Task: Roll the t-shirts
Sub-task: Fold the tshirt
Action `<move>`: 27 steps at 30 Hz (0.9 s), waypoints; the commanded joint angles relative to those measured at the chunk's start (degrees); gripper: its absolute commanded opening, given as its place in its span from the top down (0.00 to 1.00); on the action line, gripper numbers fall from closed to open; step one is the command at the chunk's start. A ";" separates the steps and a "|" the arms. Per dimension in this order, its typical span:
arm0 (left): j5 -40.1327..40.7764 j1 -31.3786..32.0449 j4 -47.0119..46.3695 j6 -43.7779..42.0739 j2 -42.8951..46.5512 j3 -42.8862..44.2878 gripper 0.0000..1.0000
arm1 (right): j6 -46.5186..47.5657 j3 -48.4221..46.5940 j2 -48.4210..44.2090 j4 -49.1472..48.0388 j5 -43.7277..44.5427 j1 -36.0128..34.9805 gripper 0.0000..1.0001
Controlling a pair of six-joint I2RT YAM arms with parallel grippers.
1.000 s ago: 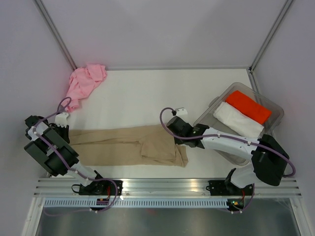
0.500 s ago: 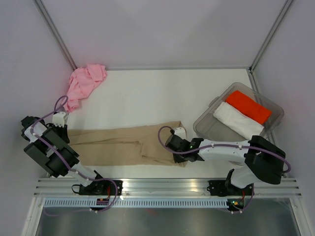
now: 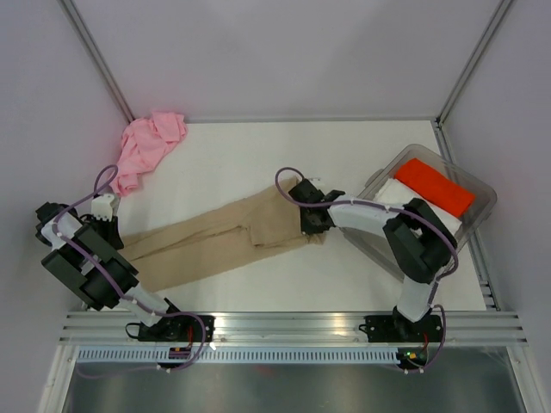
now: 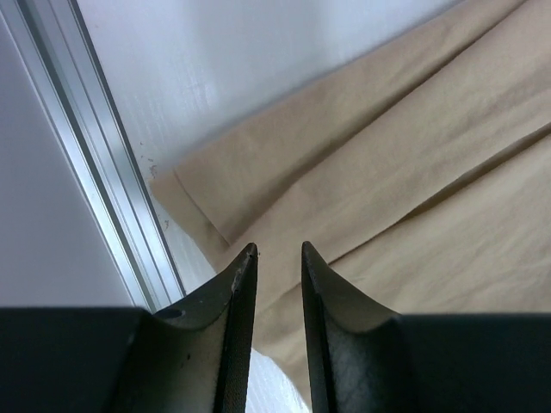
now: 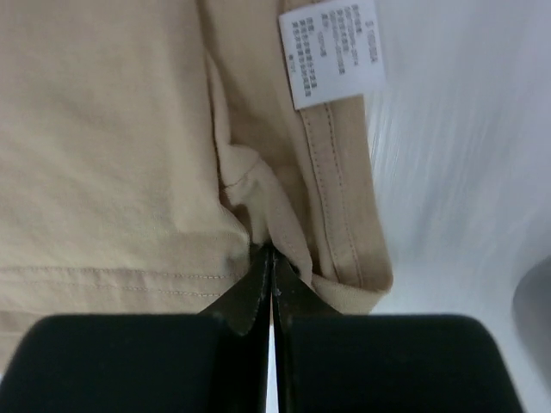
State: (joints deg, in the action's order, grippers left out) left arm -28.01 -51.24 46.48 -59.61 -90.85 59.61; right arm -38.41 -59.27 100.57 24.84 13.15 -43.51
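Tan t-shirt (image 3: 215,241) lies folded long, slanting across the table (image 3: 258,155) btwn both arms. Right gripper (image 5: 272,251) clamped tight on a fold at the hem end, care label (image 5: 331,56) close by. Left gripper (image 4: 277,249) parted just narrowly, tips over the shirt's other end beside the alu rail (image 4: 86,155). Pink t-shirt (image 3: 146,146) bunched in far-left corner.

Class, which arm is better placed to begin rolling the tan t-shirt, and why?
Right, probably: the right claw is shut on the tan t-shirt beside its label; the left claw hangs open over the other end, gripping nothing.
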 commanded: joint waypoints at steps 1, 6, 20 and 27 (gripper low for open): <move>-3.02 0.18 1.07 -0.41 1.90 1.56 0.67 | 9.13 -11.19 9.53 6.18 4.78 5.61 1.00; -3.19 0.09 1.16 -0.33 1.73 1.38 0.67 | 13.97 -36.37 28.07 14.68 5.75 12.20 1.00; -4.16 0.44 1.60 -0.32 2.43 -0.73 0.67 | 7.67 -46.50 20.11 6.13 -1.81 16.44 0.63; -4.51 0.71 1.68 -0.41 2.78 -0.99 0.66 | -1.92 -32.58 18.95 0.39 -1.90 17.49 0.48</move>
State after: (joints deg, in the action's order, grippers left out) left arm -30.17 -50.74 47.75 -59.55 -90.32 58.92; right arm -34.85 -94.32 117.60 29.06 11.53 -27.11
